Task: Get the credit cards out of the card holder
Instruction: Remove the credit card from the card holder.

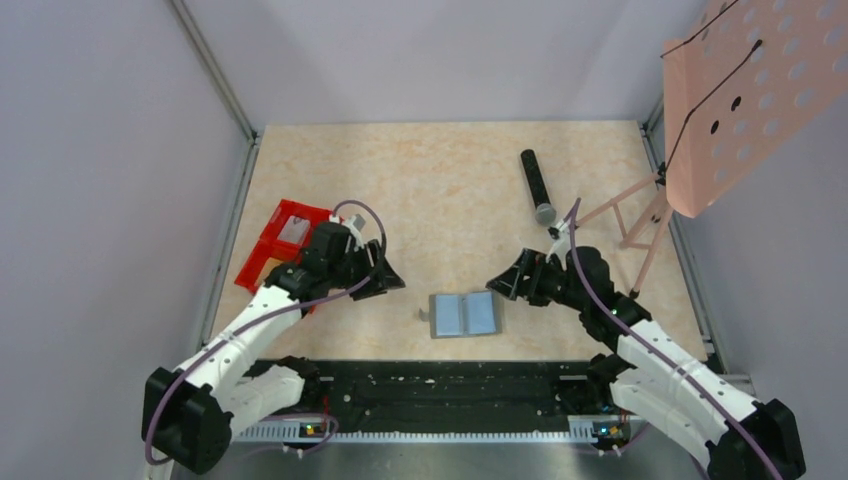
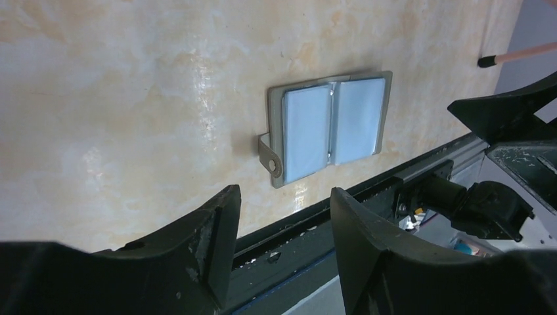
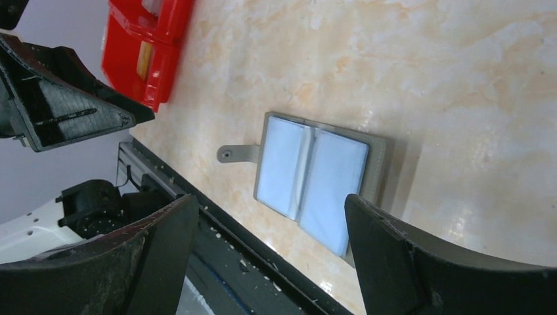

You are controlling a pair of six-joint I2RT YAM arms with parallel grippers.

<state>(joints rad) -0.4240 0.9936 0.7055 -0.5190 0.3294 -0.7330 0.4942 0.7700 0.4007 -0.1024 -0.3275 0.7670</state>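
Note:
The card holder (image 1: 464,314) lies open and flat on the table near the front edge, between both arms. Its two pale blue-grey inner panels face up and a small grey strap sticks out on its left. It shows in the left wrist view (image 2: 330,125) and the right wrist view (image 3: 315,172). No loose cards show on the table. My left gripper (image 1: 392,280) is open and empty, to the left of the holder (image 2: 284,200). My right gripper (image 1: 503,284) is open and empty, just right of and above it (image 3: 270,226).
A red two-compartment bin (image 1: 282,243) with cards in it sits at the left, behind my left arm; it also shows in the right wrist view (image 3: 148,46). A black microphone (image 1: 537,186) lies at the back right. A pink perforated stand (image 1: 745,90) rises at the right. A black rail (image 1: 440,385) runs along the front.

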